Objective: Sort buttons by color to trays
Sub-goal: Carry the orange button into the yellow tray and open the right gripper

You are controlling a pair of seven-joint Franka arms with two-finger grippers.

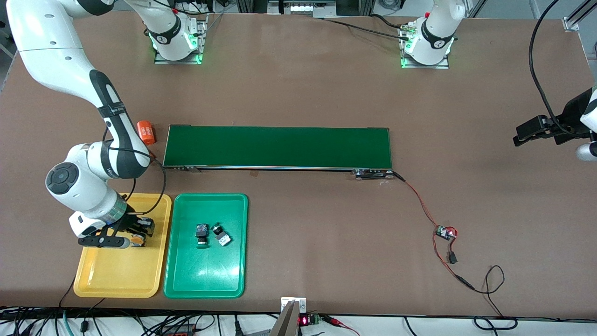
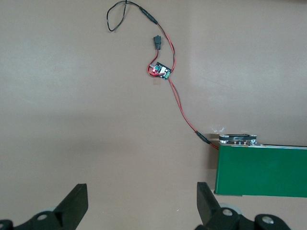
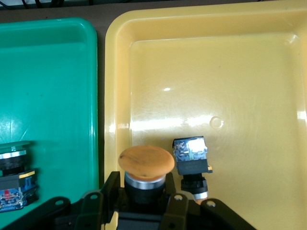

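- Yellow-capped push-button switch (image 3: 146, 165), dark blocky body with a round mushroom cap, sits clamped between the narrow-set fingers of the right gripper (image 1: 135, 232), cap facing away from the wrist; held by the body, so the cap stays free.
- Right gripper is low over the shallow yellow plastic tray (image 1: 100, 275), at the tray's end nearer the conveyor; judgement: this is the drop-off for that colour, release pending.
- Second yellow-capped switch (image 3: 192, 165) lies in the yellow tray just beside the held one; whether they touch, cannot tell.
- Beside the gripper, toward the left arm's end of the table, the matching green plastic tray (image 1: 186, 280) carries two switches: one with its green cap (image 1: 202, 234) showing, one (image 1: 222, 237) lying on its side.
- Judgement: green pair sorted, last yellow nearly placed.
- Long dark-green conveyor belt (image 1: 280, 147) lies farther from the front camera than both trays; orange cylinder (image 1: 145, 132) sits at its end.
- Left gripper (image 2: 142, 203) waits, jaws wide and empty, over bare table near the belt's wired end, with the small circuit board (image 2: 161, 71) in its view.
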